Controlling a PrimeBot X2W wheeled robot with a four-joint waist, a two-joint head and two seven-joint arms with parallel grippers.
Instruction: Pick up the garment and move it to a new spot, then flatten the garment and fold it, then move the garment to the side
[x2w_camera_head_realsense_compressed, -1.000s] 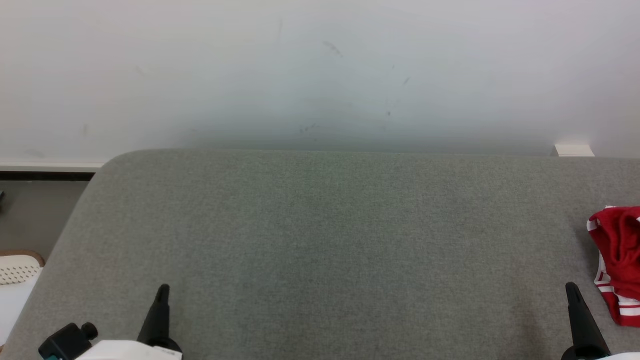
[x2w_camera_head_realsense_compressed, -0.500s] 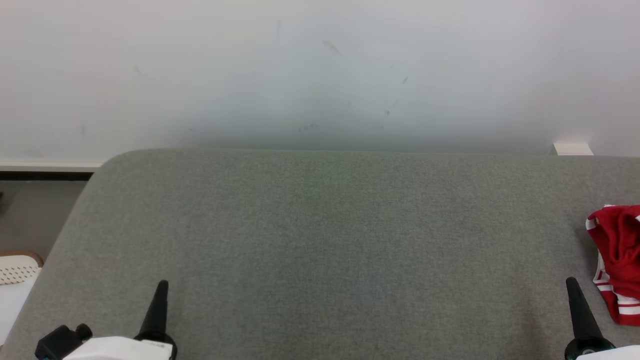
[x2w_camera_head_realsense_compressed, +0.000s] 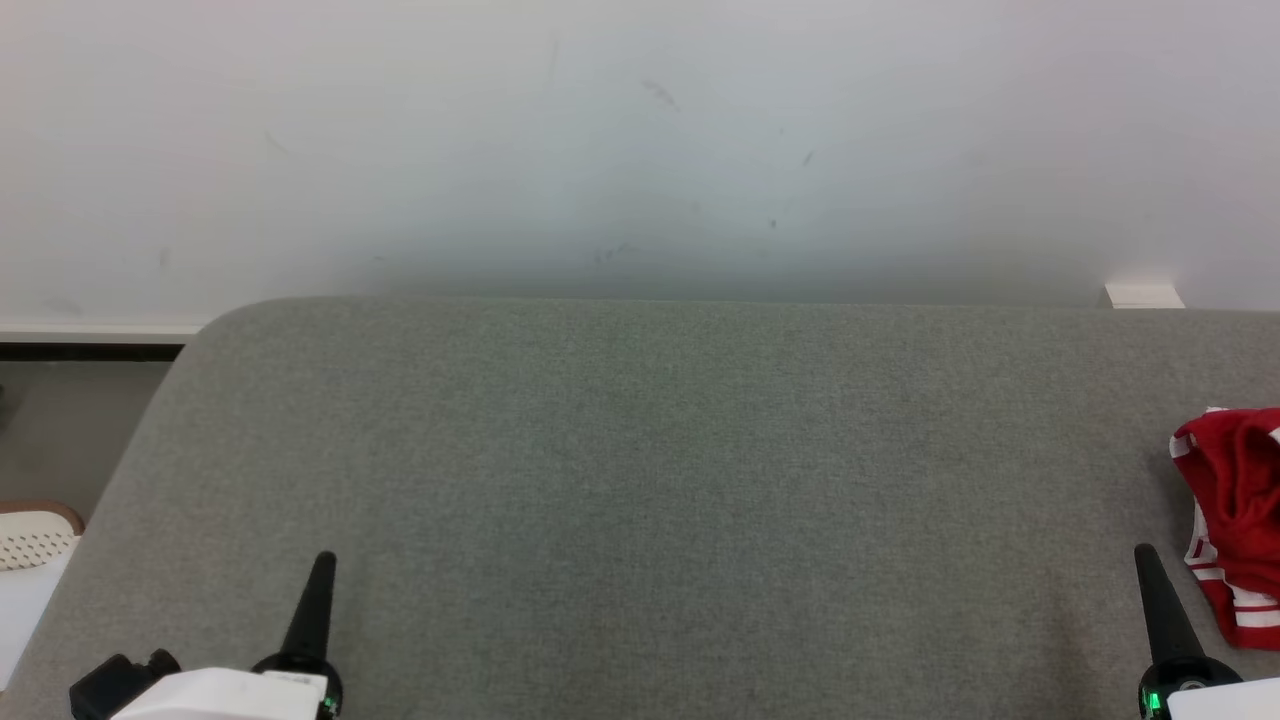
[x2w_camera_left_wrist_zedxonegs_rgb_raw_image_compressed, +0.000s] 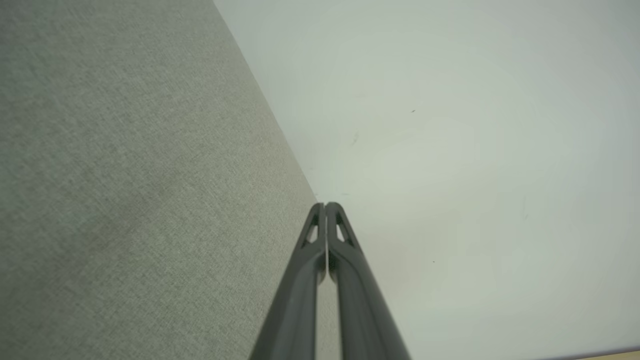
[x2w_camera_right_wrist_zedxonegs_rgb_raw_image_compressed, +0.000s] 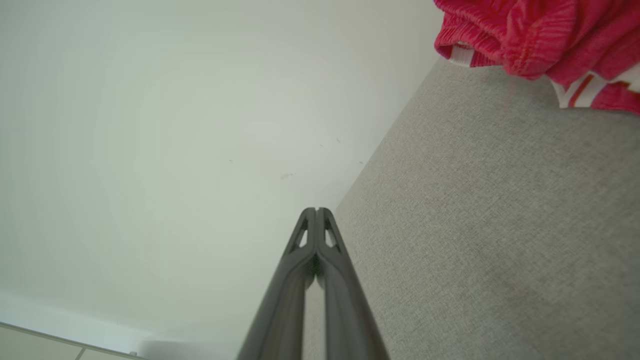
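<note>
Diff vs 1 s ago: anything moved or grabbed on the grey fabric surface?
The left gripper and right gripper, both shut and empty, crept slightly forward, up the head view, over the grey fabric-covered surface. Nothing was taken hold of or let go. The crumpled red garment with white stripes stays at the surface's right edge, untouched; its tiny shift in the picture looks like camera motion.

Grey fabric tabletop with a rounded far-left corner, against a plain white wall with faint scuffs. Dark baseboard, grey floor at left. Soft even light.

Dark fingers — white forearms (green lights)
</note>
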